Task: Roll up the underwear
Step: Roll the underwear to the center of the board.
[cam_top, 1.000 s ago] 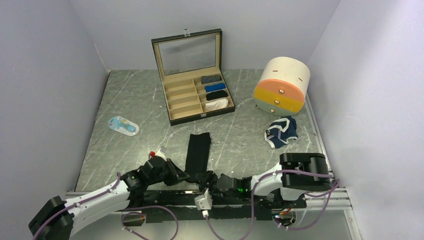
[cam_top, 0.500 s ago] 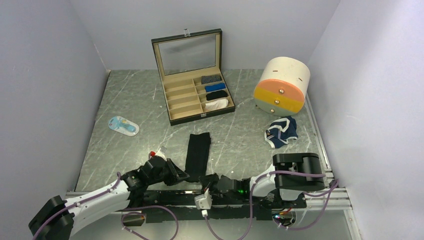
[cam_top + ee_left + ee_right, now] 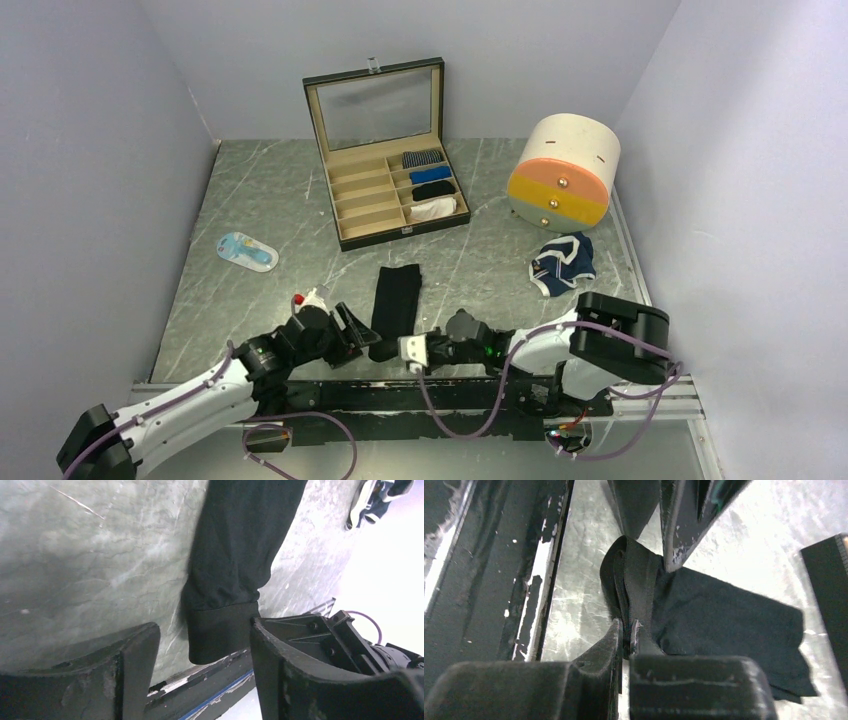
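Strip of black underwear (image 3: 396,298) lies mid-surface, long axis 12 to 6. Right tool (image 3: 392,350) clamps its 6 o'clock hem; left tool (image 3: 352,330) spread wide, just at hem's 9. You likely roll toward 12.

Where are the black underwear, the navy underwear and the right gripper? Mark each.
black underwear (image 3: 398,290): top external view, middle of the flat strip.
navy underwear (image 3: 563,262): top external view, centre of the crumpled heap.
right gripper (image 3: 626,626): right wrist view, between the fingertips, pinching the black underwear's folded end.
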You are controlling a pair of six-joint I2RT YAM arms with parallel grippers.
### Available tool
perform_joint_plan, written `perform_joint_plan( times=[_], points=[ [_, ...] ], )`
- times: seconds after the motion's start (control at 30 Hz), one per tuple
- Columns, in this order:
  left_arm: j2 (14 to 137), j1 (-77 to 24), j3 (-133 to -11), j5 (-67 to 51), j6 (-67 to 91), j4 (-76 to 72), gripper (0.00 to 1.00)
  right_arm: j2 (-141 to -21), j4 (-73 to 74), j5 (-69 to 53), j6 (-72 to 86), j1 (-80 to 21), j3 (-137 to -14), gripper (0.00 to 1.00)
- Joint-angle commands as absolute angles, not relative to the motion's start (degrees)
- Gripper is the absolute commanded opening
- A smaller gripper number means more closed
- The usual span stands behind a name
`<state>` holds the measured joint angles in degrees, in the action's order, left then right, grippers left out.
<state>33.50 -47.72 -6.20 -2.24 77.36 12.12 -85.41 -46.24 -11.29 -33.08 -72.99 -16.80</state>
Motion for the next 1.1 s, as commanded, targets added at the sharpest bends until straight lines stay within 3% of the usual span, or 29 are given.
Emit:
perform_joint_plan(
  times=[0.0,0.23,0.63,0.93,1.07],
  points=[
    [33.02,-47.69,-9.01,5.79,72.39,27.36,0.75,-85.15,-51.0,-24.98,-16.51,-68.5,-16.9,0.0],
    [29.85,-47.64,-13.61,8.7,69.17,31.81,0.77,-91.76,-57.88,-32.79,4.71,-64.17,-17.92,0.0],
    [23.34,-47.72,-14.77,10.09,64.56,31.73,0.79,-106.9,-91.22,-36.38,38.88,-54.93,-12.34,0.02],
    [21.34,-47.65,-14.07,8.03,56.92,27.56,0.77,-109.15,-72.93,-34.89,46.99,-50.95,-17.44,0.05],
    [21.24,-47.64,-12.51,5.66,53.32,23.33,0.75,-111.23,-71.77,-36.63,49.6,-48.63,-18.04,0.05]
  ],
)
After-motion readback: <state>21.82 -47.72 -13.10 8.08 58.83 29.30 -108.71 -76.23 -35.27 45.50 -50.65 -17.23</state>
